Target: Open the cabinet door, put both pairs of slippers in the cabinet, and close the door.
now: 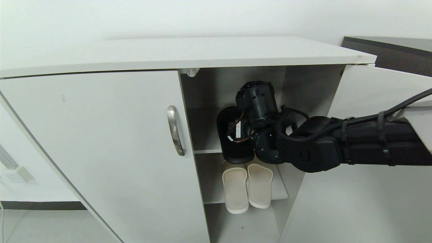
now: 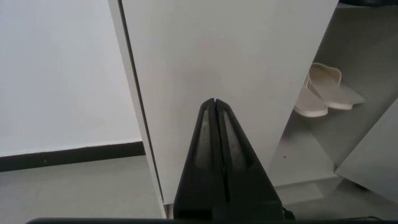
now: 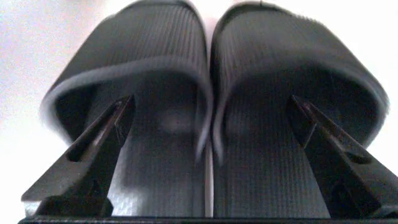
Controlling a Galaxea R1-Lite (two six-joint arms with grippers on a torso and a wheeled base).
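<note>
Closest in, the right hand (image 3: 211, 102) is spread wide, one dark finger (image 3: 102, 146) reaching under each strap of the black slippers (image 3: 155, 62). They are ribbed matte rubber, resting side by side, long axis running away from the wrist into the cabinet (image 1: 202, 50), heels cut off. Just below the hand, white slippers (image 1: 248, 189) lie flat on a shelf (image 1: 279, 192), smooth and rounded, near ends overhanging its lip. The left hand (image 2: 214, 106), pressed shut, hangs before the closed door (image 1: 101, 141).
</note>
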